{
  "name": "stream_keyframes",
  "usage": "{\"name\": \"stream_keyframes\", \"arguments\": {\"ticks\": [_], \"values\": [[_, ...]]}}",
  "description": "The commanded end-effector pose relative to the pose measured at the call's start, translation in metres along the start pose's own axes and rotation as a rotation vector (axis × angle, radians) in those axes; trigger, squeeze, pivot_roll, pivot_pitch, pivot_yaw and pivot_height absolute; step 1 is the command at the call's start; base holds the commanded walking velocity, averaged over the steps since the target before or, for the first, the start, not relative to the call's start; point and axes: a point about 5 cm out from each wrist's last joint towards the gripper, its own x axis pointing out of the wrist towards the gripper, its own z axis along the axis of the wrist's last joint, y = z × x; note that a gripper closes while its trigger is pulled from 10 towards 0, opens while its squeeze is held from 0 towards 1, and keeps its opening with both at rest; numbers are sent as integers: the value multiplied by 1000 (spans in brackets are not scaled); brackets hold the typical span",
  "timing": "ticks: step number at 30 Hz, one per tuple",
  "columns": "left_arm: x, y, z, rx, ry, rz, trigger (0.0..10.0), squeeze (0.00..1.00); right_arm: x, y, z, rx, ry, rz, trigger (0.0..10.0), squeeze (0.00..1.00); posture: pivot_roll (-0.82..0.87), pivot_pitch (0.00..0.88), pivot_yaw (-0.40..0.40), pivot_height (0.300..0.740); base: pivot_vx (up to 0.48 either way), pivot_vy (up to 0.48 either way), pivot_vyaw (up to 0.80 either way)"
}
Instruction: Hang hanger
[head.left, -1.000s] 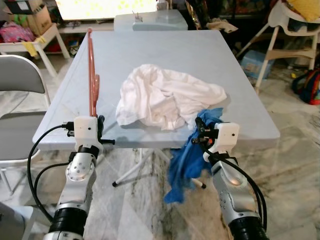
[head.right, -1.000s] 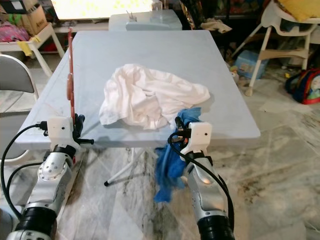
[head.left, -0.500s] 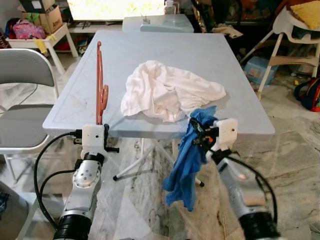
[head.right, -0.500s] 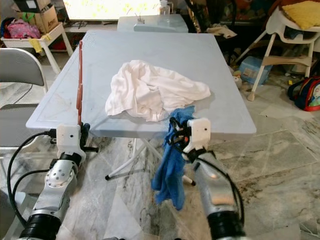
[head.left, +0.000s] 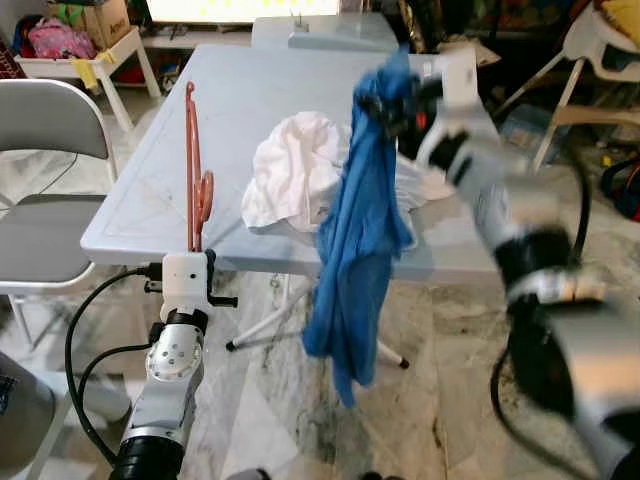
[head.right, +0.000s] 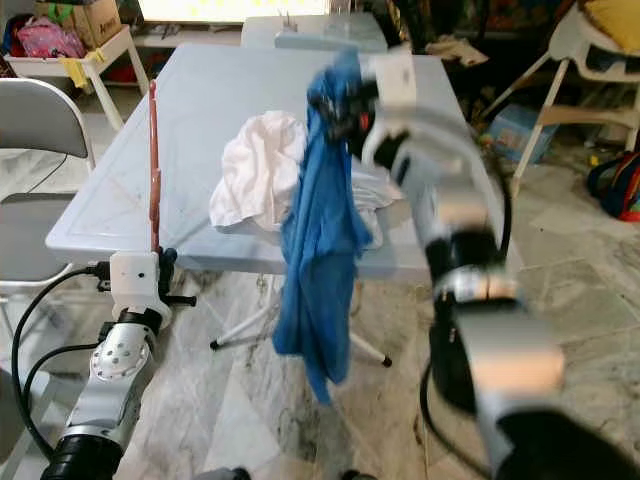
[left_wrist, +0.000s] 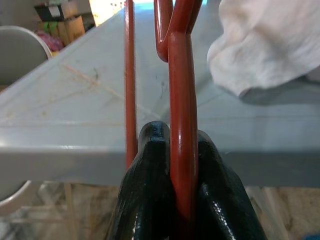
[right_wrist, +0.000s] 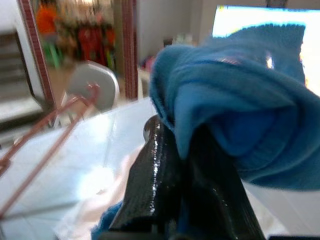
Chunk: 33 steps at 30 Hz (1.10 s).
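Two claws are at work before you. Your left claw (left_wrist: 172, 200) is clamped on the foot of the red hanger (head.left: 193, 165), which stands upright at the near left edge of the grey worktop (head.left: 240, 110), at about 9 o'clock from the white cloth (head.left: 290, 165) heaped mid-worktop. Your right claw (right_wrist: 182, 170) is raised above the worktop at 1 o'clock from that heap, its fingers (right_wrist: 150, 185) pinched on the top of a blue garment (head.left: 355, 230) that hangs long and free past the worktop's front edge. At 9 o'clock of the worktop you have a grey folding chair (head.left: 40, 150).
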Motion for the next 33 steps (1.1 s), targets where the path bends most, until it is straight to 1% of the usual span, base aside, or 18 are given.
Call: {"name": "stream_keyframes", "arguments": {"ticks": [1,2,3,4,5,6,7,10,13,16,19,20,22,24,26,29,30,33], "values": [[-3,0,2,6,-6,8,10000,0,0,-9,9,-54,66,-57,10000,0,167,119,-46,740,0,0,0],[-3,0,2,5,-8,11,10000,0,-1,-17,19,-66,47,-154,10000,0,179,121,-51,740,0,0,0],[-4,1,3,5,-11,21,10000,0,-9,-36,46,-164,-22,-417,10000,0,192,124,-56,740,0,0,0],[-4,2,3,4,-12,26,10000,0,-16,-45,61,-230,-70,-552,10000,0,196,126,-58,740,0,0,0],[-4,2,3,4,-12,26,10000,0,-16,-45,61,-230,-70,-552,10000,0,196,126,-58,740,0,0,0],[-6,4,4,5,-14,40,10000,0,-29,-55,99,-338,-219,-695,10000,0,214,133,-62,740,0,0,0],[-9,6,3,9,-12,55,10000,0,-36,-53,129,-387,-358,-686,10000,0,225,136,-67,740,0,0,0],[-14,10,2,15,-7,69,10000,0,-42,-47,154,-495,-443,-676,10000,0,234,142,-64,740,0,0,0],[-17,12,1,20,-3,73,10000,0,-43,-46,156,-562,-464,-674,10000,0,240,146,-65,740,0,0,0],[-16,11,3,31,-11,64,10000,0,-41,-49,139,-556,-421,-669,10000,0,236,146,-60,740,0,0,0],[-14,9,5,33,-14,55,10000,0,-34,-51,80,-536,-271,-589,10000,0,226,147,-54,740,0,0,0],[-14,9,5,33,-14,55,10000,0,-34,-51,80,-536,-271,-589,10000,0,226,147,-54,740,0,0,0],[-13,5,5,33,-10,39,10000,0,-27,-42,25,-471,-125,-415,10000,0,216,148,-50,740,0,0,0],[-13,4,5,33,-9,35,10000,0,-26,-38,10,-460,-80,-356,10000,0,216,148,-50,740,0,0,0],[-13,2,4,31,-6,27,10000,0,-29,-24,-39,-425,66,-158,10000,0,205,147,-47,740,0,0,0],[-12,1,4,29,-5,22,10000,0,-36,-20,-59,-403,123,-57,10000,0,199,144,-44,740,0,0,0],[-11,0,4,28,-4,18,10000,0,-42,-19,-69,-384,155,-8,10000,1000,195,142,-42,740,0,0,0],[-10,-1,3,26,0,9,10000,0,-50,-17,-80,-381,200,82,10000,1000,190,141,-41,740,0,0,0]]}}
